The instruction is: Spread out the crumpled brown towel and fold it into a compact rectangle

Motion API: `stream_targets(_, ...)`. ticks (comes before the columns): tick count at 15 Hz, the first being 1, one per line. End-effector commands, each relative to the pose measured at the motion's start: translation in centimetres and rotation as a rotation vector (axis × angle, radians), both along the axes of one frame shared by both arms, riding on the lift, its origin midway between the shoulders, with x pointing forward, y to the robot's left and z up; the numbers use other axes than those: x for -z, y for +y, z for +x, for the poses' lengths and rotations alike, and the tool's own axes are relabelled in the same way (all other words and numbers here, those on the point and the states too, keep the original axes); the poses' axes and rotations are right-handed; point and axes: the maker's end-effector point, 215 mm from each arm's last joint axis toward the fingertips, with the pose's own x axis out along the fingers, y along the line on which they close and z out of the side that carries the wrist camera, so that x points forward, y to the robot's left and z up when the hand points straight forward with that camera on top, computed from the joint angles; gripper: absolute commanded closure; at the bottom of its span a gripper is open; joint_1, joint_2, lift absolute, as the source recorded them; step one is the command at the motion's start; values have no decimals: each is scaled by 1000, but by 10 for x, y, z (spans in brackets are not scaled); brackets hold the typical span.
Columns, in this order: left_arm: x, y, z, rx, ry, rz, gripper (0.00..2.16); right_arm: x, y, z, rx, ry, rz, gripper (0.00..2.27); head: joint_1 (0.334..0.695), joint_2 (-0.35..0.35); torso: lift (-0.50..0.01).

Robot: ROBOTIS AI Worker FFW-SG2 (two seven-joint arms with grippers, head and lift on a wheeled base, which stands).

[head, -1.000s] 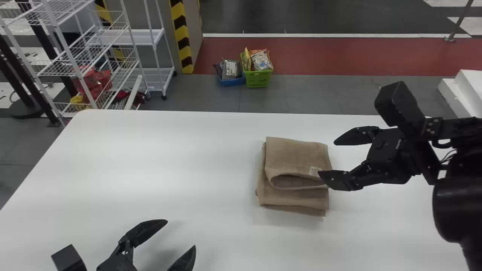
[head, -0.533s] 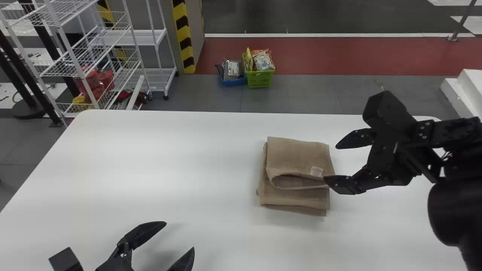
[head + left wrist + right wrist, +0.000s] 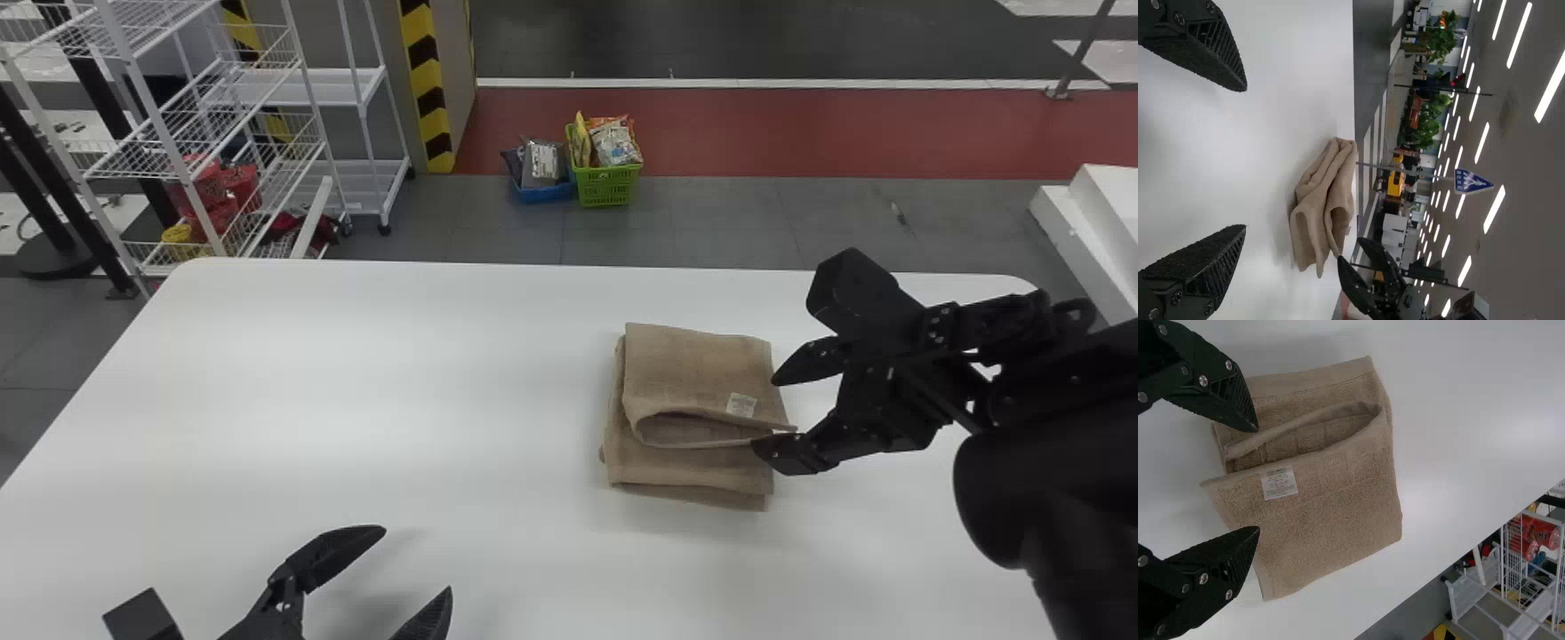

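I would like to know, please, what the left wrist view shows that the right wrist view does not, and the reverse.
Left wrist view only: the left pincer, its fingers apart; a blue sign on a pole; green plants; and bright strip lights.

Right wrist view only: a white wire rack and red items on it.

Both: the folded brown towel, the white table it lies on, and the right pincer.

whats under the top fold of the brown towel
More folded towel, sticking out on the robot's side; whatever lies farther under the top fold is covered.
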Motion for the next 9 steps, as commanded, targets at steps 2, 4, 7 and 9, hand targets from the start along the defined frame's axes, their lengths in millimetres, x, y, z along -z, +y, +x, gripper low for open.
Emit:
stream_targets(2, 1, 0, 0, -5, 0, -2, 73, 9, 0, -1, -2, 27, 4, 404, 695, 42, -127)
stream_targets(4, 2, 0, 1, -6, 3, -3, 73, 12, 2, -2, -3, 35, 6, 404, 695, 43, -127)
stream_targets(7, 1, 1, 1, -9, 0, -1, 73, 19, 5, -4, -10, 50, 5, 410, 695, 45, -127)
stream_targets(9, 2, 1, 2, -9, 2, -1, 73, 21, 6, -4, -12, 56, 8, 606, 695, 48, -127)
